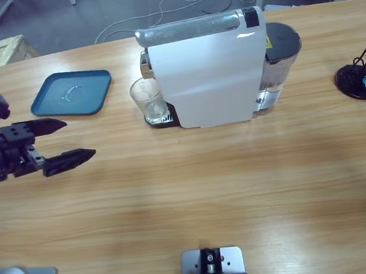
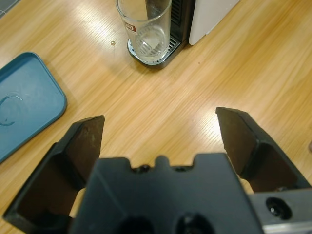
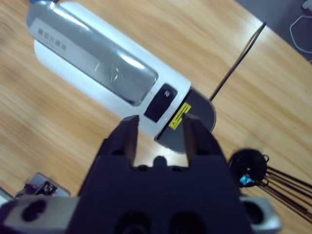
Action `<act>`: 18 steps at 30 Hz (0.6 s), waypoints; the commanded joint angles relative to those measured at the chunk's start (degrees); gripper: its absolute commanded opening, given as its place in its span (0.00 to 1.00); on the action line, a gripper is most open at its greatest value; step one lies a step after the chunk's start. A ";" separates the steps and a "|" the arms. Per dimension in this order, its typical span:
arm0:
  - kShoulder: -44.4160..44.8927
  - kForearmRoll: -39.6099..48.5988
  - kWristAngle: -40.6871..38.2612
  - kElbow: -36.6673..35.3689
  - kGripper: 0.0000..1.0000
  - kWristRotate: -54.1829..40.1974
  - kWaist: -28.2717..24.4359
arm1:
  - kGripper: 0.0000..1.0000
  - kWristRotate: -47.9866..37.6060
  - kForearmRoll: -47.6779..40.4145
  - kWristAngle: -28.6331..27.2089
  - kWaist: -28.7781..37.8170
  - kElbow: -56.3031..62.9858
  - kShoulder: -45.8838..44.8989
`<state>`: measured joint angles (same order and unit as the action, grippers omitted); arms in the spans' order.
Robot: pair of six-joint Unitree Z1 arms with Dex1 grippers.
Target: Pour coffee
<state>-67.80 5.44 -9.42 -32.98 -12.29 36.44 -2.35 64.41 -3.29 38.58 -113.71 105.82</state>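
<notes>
The glass (image 1: 147, 99) stands on the drip tray under the spout of the coffee machine (image 1: 205, 69), upper centre of the high view; it is empty. The left gripper (image 1: 65, 141), wide open and empty, should approach level and centre on the glass. The right gripper (image 3: 160, 127), narrowly open and empty, hovers above the machine's black button (image 3: 160, 102).

I get even, bright overhead light; glare streaks the tabletop (image 2: 97, 29) near the glass (image 2: 145, 29), the coffee machine (image 3: 105, 73) looks smeared, and the near jaws are soft.
</notes>
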 commanded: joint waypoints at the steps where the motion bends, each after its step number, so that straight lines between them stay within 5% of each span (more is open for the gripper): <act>1: -1.44 -0.87 0.33 1.76 0.98 0.80 0.47 | 1.00 -1.60 -1.66 -0.10 1.04 4.78 -0.57; 18: -2.08 -1.06 0.46 1.78 0.98 0.82 0.47 | 1.00 -2.04 -3.82 -0.14 1.06 6.82 1.72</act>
<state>-67.80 5.32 -9.42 -32.98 -12.15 36.44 -3.69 61.67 -3.29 38.86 -109.20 105.57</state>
